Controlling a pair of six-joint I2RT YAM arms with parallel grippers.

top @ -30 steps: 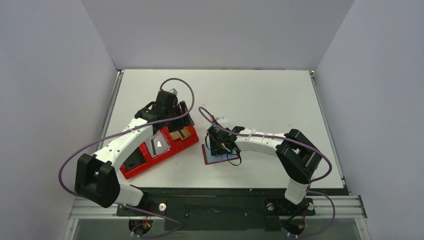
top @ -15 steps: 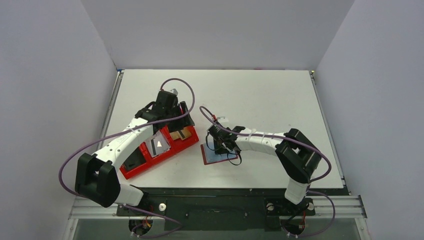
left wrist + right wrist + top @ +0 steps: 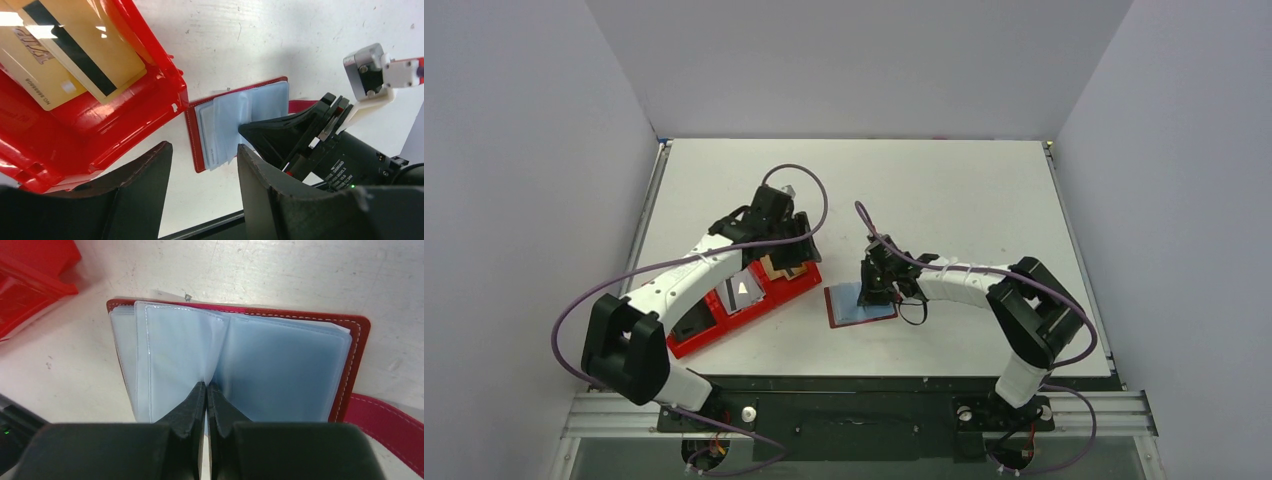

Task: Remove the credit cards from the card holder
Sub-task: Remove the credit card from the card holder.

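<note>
The card holder (image 3: 859, 303) lies open at three o'clock of the red tray (image 3: 692, 340), and its visible sleeves look empty to me. My right gripper (image 3: 206, 390), fingers together at its fold, has turned a little. My left gripper (image 3: 204, 150), fingers apart and empty, has swung closer, so I judge we're near the final checks.

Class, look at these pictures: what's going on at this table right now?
Two robot arms are working on a small dark red folding card holder with pale blue sleeves, lying open on the white table. The right gripper is shut, its tips at the fold between sleeves; no card shows there. The left gripper hangs open by the bright red plastic tray, where tan-gold striped cards and a silver-grey card lie.
</note>
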